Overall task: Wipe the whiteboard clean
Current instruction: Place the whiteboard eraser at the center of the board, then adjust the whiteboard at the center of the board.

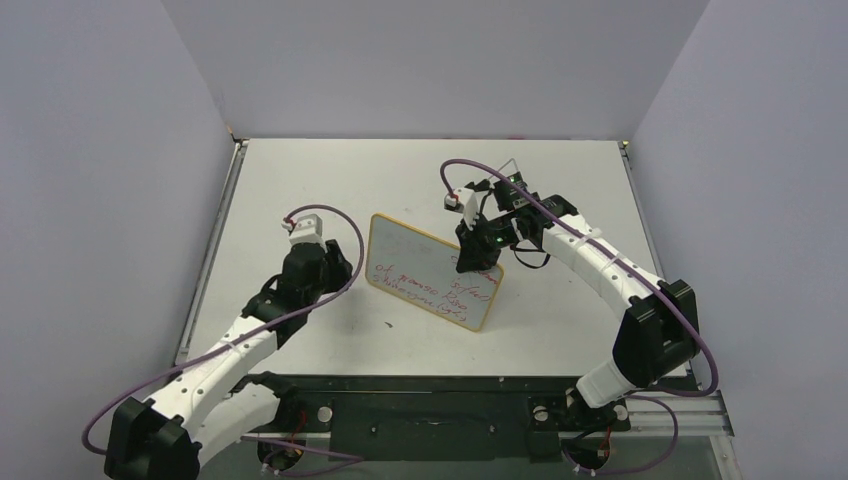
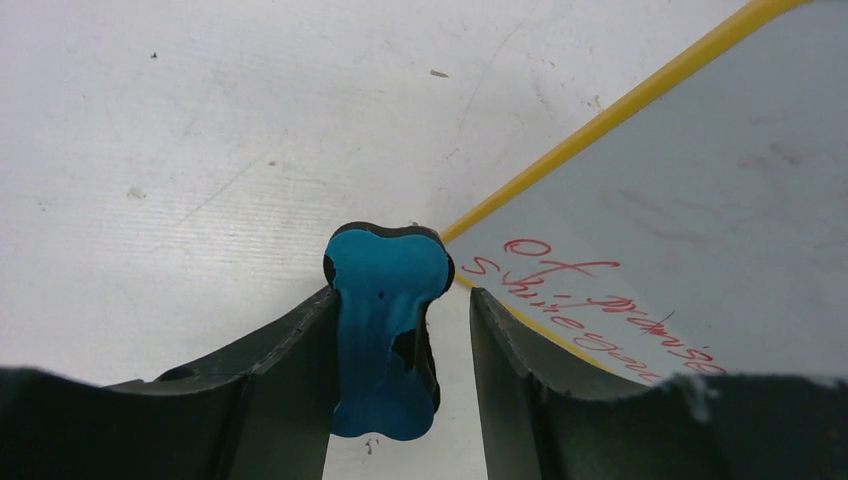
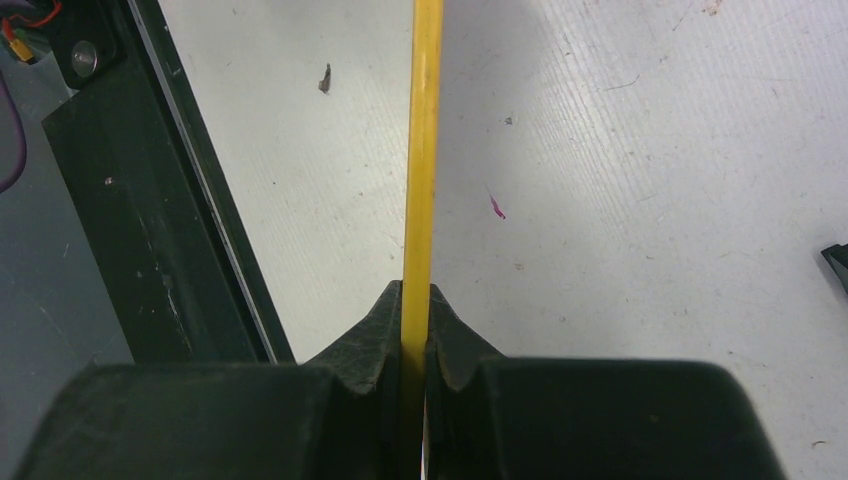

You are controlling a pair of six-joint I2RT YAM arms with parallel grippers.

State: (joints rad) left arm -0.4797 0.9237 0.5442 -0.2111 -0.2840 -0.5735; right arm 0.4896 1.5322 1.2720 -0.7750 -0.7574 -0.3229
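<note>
The whiteboard (image 1: 425,265), red handwriting across its lower half, sits near the middle of the table (image 1: 330,180), its yellow frame (image 3: 421,150) pinched edge-on by the right gripper (image 3: 415,300). At its left corner, the left gripper (image 2: 402,295) stands spread around a blue eraser (image 2: 385,330), which rests against one finger and apparently clear of the other.

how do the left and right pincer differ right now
The left pincer has its jaws apart: the blue eraser lies against one finger, with a gap to the other. The right pincer is shut on the yellow frame of the whiteboard. The left one sits by a corner on the board's left side, the right one at its upper edge, toward the right end. Both have dark fingers and are at the board's rim.
</note>
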